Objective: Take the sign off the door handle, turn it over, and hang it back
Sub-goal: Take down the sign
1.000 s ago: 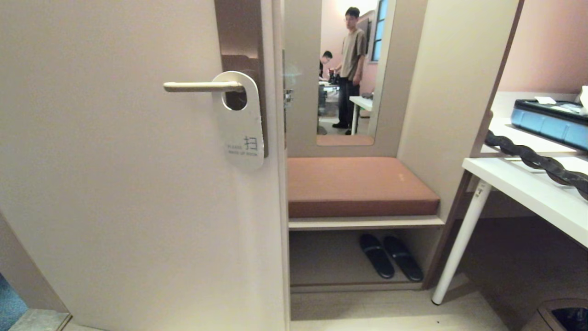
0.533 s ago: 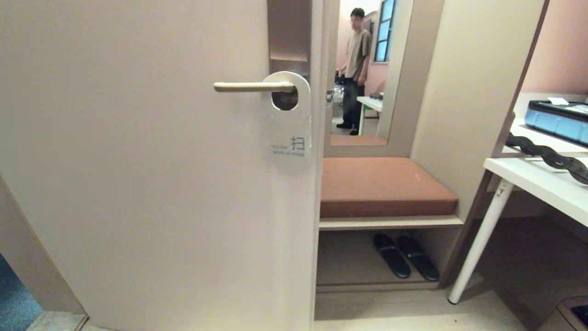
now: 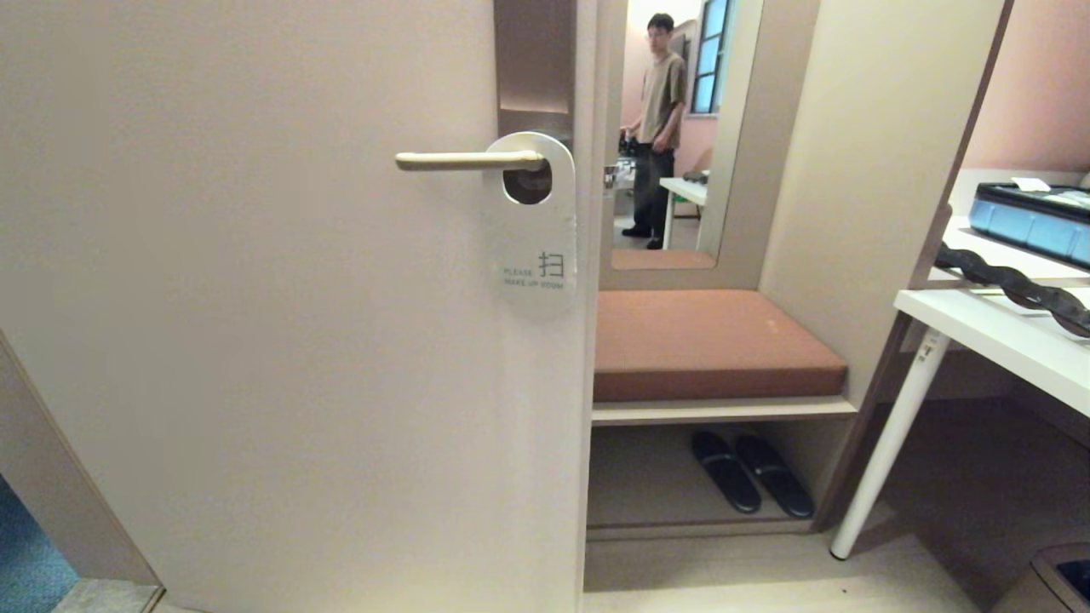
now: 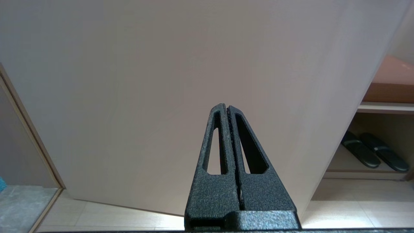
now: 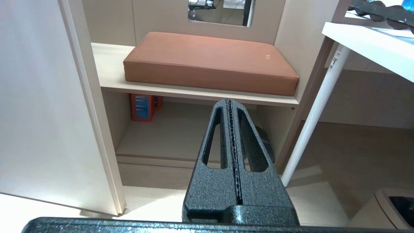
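sign [image 3: 536, 234] on door handle [image 3: 468, 160] – untouched

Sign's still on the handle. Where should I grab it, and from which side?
Grip the sign by its free lower end, below the printed text, pinching across its thin faces. Its round hole is threaded over the door handle near the pivot, and the flat body hangs beside the door's edge, so coming from that open edge side likely gives an end effector finger room behind.

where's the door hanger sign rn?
Head view, centre: the white rounded door-hanger sign hangs by its round hole on the pale brass lever handle, at the door's right edge, just left of the brown cushioned bench.
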